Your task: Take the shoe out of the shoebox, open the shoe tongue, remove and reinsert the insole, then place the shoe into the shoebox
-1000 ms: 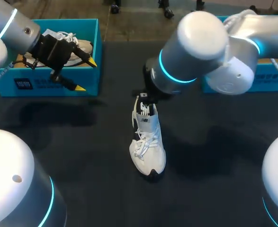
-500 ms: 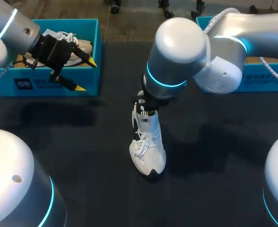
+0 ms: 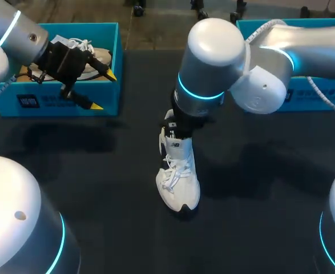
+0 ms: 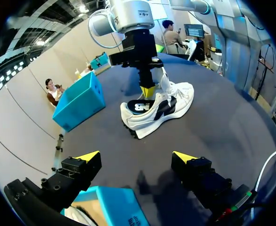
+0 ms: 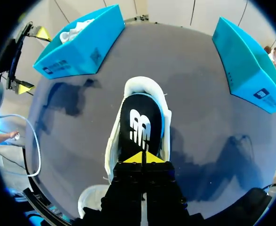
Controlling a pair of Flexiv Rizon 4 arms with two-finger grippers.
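Table (image 3: 99,171), dark top. White sneaker (image 3: 178,171) stands upright at the middle, toe to 6 o'clock, heel to 12 o'clock, laces tied loose over the forefoot. It is out of both boxes and sits on bare tabletop.

Right arm comes in from 3 o'clock and hangs over the heel end. Right gripper (image 5: 144,157) points straight down into the shoe opening. Its yellow tips are pressed together, and only a hairline shows between them. The tips sit forward of the heel end of the black insole (image 5: 138,127), which lies flat inside the shoe with a white logo facing up. Cannot tell whether the tips nip the insole's edge or only rest on it.

Left gripper (image 3: 103,90) is at 10 o'clock from the sneaker, well apart from it. Fingers are spread wide with nothing between them. It hovers at the near corner of the left shoebox (image 3: 41,103), a blue box. A second white shoe (image 3: 96,56) lies inside that box.

Right shoebox (image 5: 248,61), also blue, sits at 2 o'clock from the sneaker, partly under the right arm
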